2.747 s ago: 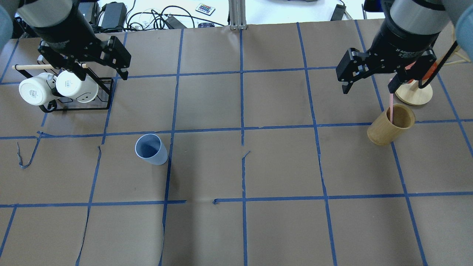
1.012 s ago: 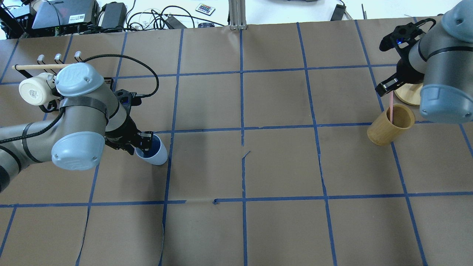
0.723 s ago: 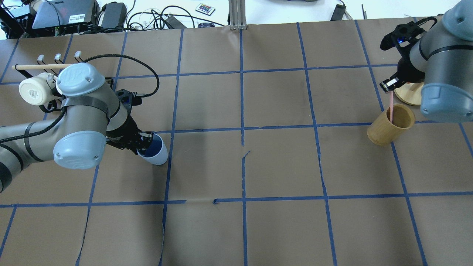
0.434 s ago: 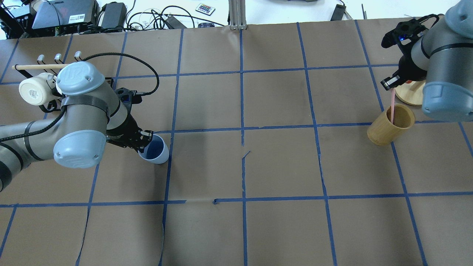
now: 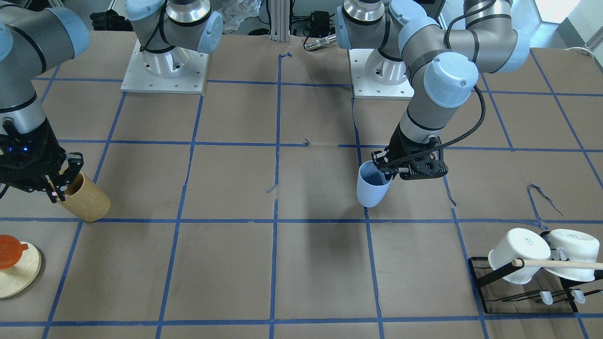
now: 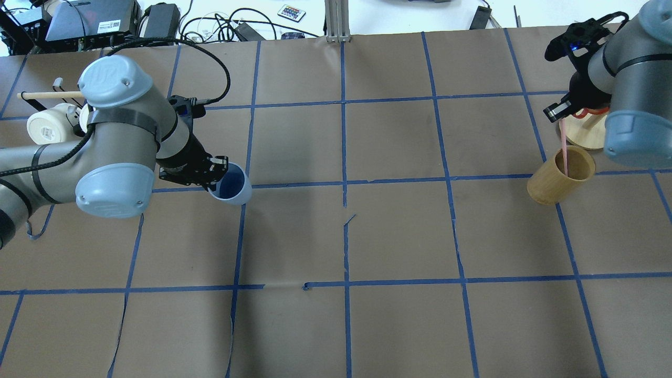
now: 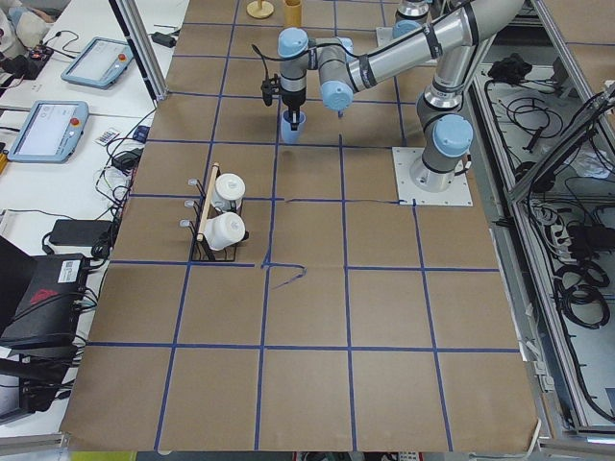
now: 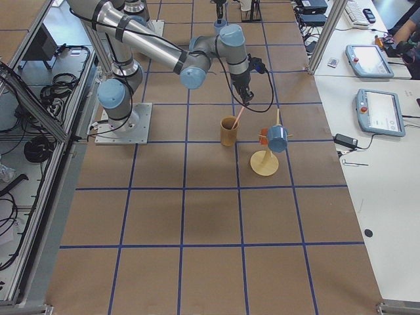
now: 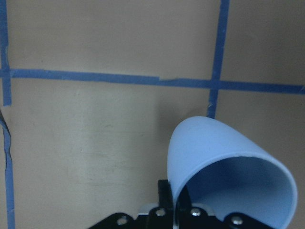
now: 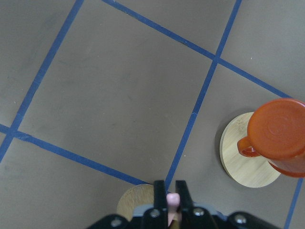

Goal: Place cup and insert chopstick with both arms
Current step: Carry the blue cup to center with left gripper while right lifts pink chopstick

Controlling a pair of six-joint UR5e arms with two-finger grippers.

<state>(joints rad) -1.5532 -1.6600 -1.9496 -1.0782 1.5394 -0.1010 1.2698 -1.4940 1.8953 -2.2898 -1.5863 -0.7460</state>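
Note:
The pale blue cup (image 6: pixel 233 185) hangs tilted just above the table in my left gripper (image 6: pixel 217 169), which is shut on its rim. One finger is inside the cup and one outside, as the left wrist view shows (image 9: pixel 224 162). It also shows in the front view (image 5: pixel 372 187). My right gripper (image 6: pixel 559 112) is shut on the top of a pink chopstick (image 6: pixel 565 144). The chopstick's lower end is still inside the tan wooden cylinder (image 6: pixel 559 177). The right wrist view shows the pink tip (image 10: pixel 172 199) between the shut fingers.
A black rack with white mugs (image 6: pixel 50 126) and a long wooden dowel stands at the far left behind my left arm. A round wooden stand (image 10: pixel 248 157) with an orange cup (image 10: pixel 276 136) stands just beyond the tan cylinder. Blue tape lines grid the brown table.
My left gripper came down, shut on the cup's rim and lifted it. My right gripper shut on the chopstick; the cylinder shifted slightly.

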